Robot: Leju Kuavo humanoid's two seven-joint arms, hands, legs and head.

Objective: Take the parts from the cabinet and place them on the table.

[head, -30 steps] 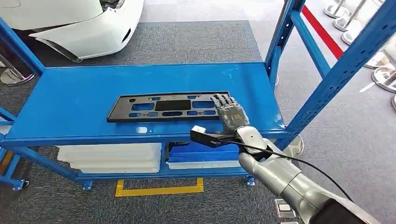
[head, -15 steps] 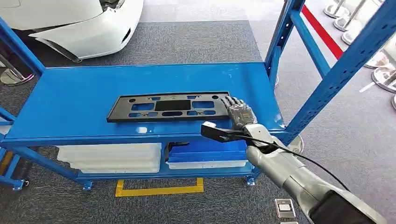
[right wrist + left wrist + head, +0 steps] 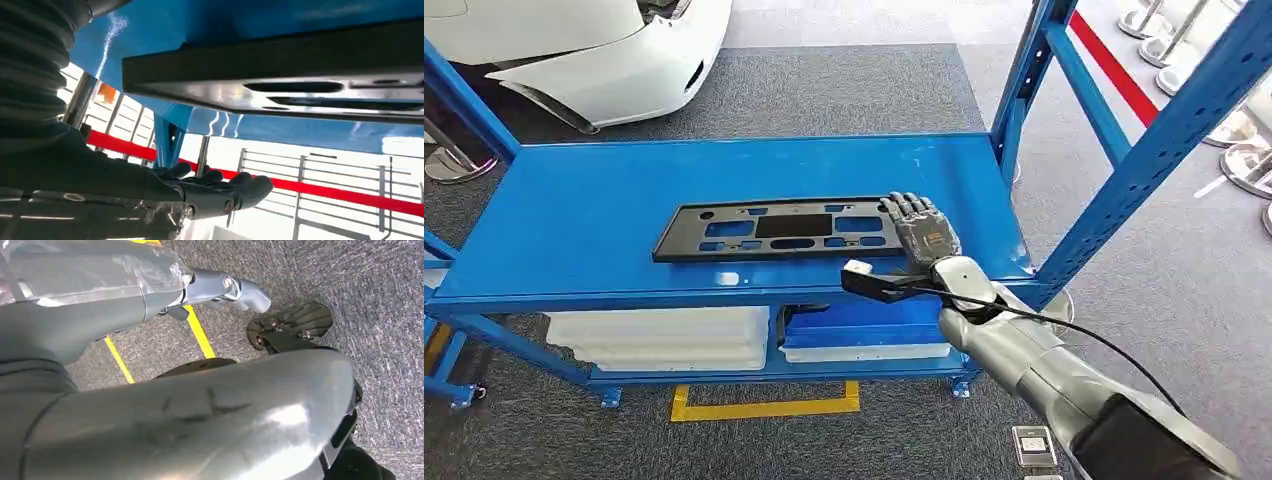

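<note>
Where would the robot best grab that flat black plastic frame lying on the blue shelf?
Probably its right short end, nearest the right robot hand. The flat black plastic frame lies long and thin on the blue shelf, so fingers likely must hook under that edge or through a cutout.

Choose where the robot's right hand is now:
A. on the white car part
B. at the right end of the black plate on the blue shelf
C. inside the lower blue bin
B: the right hand is at the black plate's right end, on the blue shelf.

Lying underfoot: grey carpet (image 3: 864,90) w/ yellow floor tape (image 3: 764,405); white car bumper (image 3: 614,60) sitting behind, red barrier belt (image 3: 1116,68) running rt.
</note>
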